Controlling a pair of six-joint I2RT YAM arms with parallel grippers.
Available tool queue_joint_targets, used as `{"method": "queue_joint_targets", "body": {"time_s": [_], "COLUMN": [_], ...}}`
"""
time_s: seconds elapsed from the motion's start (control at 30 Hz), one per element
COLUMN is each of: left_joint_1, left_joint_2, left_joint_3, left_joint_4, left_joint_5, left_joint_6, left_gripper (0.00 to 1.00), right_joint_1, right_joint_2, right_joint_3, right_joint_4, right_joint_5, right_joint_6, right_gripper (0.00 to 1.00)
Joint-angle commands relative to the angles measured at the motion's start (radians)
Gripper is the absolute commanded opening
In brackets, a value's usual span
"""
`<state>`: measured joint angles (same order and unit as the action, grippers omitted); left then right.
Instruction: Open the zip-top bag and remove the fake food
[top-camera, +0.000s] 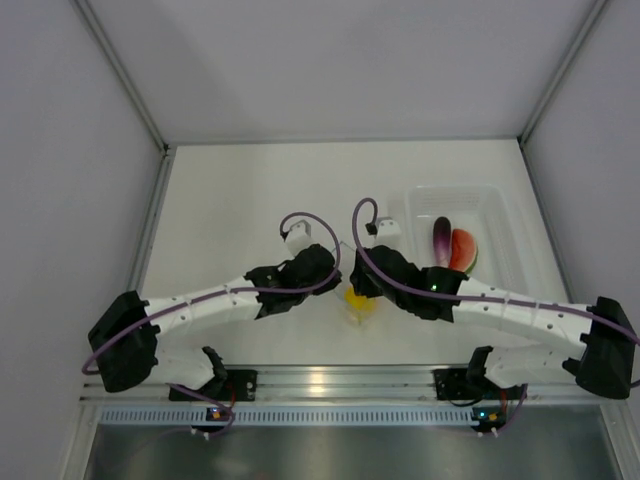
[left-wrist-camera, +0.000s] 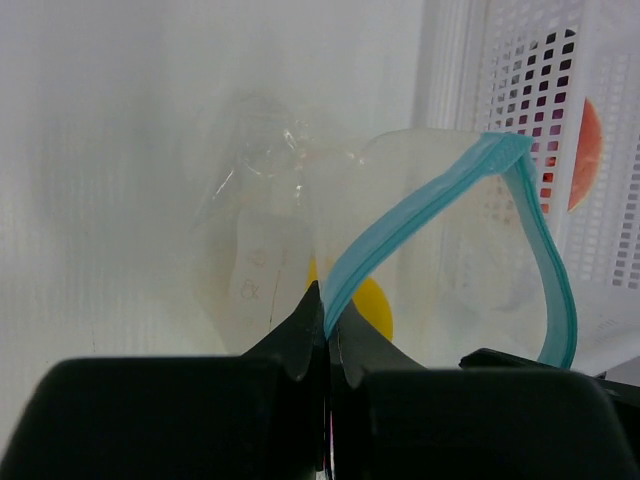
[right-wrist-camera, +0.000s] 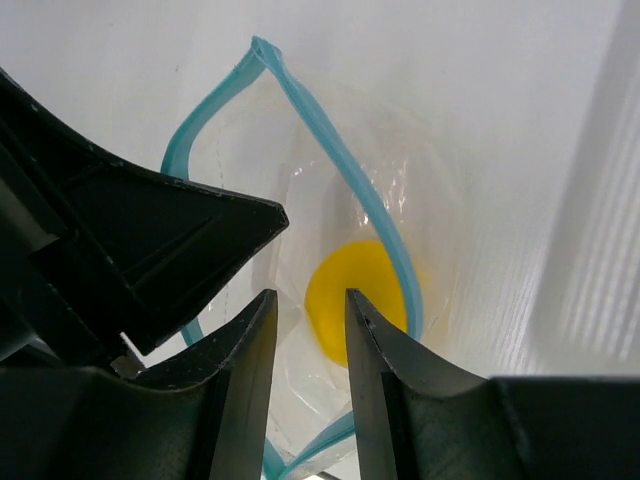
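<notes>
At the bottom centre of the left wrist view, we see the left gripper clenched on the teal zip strip of the zip-top bag. The strip arcs up to the right, so the bag's mouth gapes open. Low in the right wrist view, the right gripper has its fingers parted around the open mouth. A bit of strip shows between them, and we cannot tell whether they touch it. Beyond them the yellow fruit lies inside the bag, which sits on the table at the centre of the top view. Farther off, at upper right, the clear tub holds the purple eggplant piece and the red-orange wedge, side by side.
</notes>
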<state>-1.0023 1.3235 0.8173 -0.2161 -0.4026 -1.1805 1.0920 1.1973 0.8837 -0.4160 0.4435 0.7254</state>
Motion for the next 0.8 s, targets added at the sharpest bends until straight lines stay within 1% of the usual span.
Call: {"method": "queue_joint_targets", "body": {"time_s": [0.0,0.1,0.23,0.37,0.47,0.53,0.7,0.77], "left_joint_1": [-0.001,-0.002,-0.012,-0.012,-0.013,-0.012,-0.012,-0.012], "left_joint_2": [-0.035,-0.041,-0.067,-0.104,-0.135,-0.152,-0.149,-0.138], "left_joint_3": [0.031,0.033,0.022,-0.012,-0.030,-0.049,-0.089,-0.102], "left_joint_4": [0.070,0.090,0.122,0.146,0.147,0.147,0.147,0.156], "left_joint_5": [0.027,0.056,0.059,0.056,0.039,0.027,0.004,0.004], "left_joint_6": [-0.014,-0.016,-0.025,-0.036,-0.033,-0.028,-0.028,-0.027], "left_gripper": [0.00,0.00,0.00,0.00,0.00,0.00,0.00,0.00], "right_joint_1": [-0.001,-0.014,-0.026,-0.026,-0.026,-0.018,0.005,0.017], "right_joint_2": [-0.045,0.016,0.047,0.088,0.110,0.096,0.044,0.041], "right_joint_3": [0.050,0.081,0.037,0.037,0.037,-0.005,-0.118,-0.138], "right_joint_4": [0.004,-0.033,0.049,0.027,0.002,0.012,0.106,0.135], "right_joint_5": [0.047,0.029,-0.060,-0.088,-0.120,-0.150,-0.212,-0.219], "right_joint_6": [-0.027,-0.038,-0.017,-0.011,-0.035,-0.046,-0.041,-0.058], "right_gripper": [0.34,0.34,0.34,0.34,0.39,0.41,0.45,0.49]}}
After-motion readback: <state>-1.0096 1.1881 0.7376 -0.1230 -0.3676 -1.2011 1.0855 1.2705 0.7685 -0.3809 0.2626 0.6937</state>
